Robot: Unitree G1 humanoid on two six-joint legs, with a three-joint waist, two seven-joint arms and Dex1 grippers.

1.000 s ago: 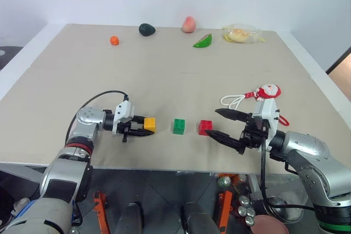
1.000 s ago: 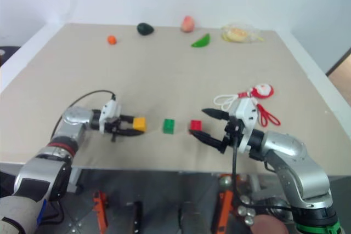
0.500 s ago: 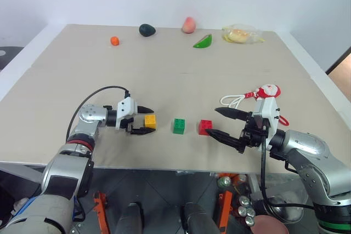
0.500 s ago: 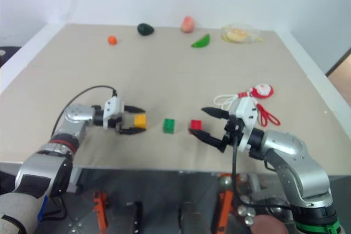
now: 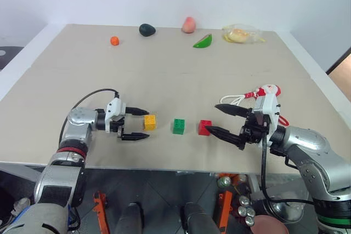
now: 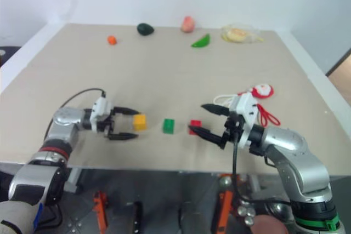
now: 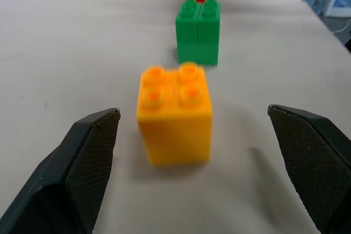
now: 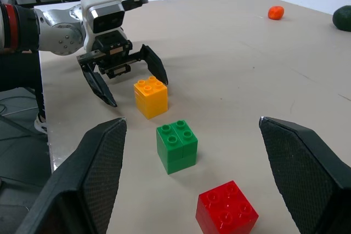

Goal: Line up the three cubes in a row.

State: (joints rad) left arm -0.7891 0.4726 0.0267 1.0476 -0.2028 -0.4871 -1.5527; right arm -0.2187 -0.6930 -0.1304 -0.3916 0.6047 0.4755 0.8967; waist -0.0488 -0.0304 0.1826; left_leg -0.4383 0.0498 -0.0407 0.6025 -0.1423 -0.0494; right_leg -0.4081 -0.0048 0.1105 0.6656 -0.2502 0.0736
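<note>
Left gripper lets go of the yellow cube, leaving three in a row

The left gripper (image 5: pixel 134 124), clamped on the yellow cube (image 5: pixel 149 122) a second earlier, stood spread wide and drawn back just clear of it, holding nothing. The cube sat on the table (image 5: pixel 164 75) near its front edge, with the green cube (image 5: pixel 179 126) and the red cube (image 5: pixel 205 127) beyond it, evenly spaced in one line. The right gripper (image 5: pixel 224 119) hovered spread and empty just beside the red cube, unchanged. The lining-up appeared essentially complete, with only withdrawal of the arms left.
</note>
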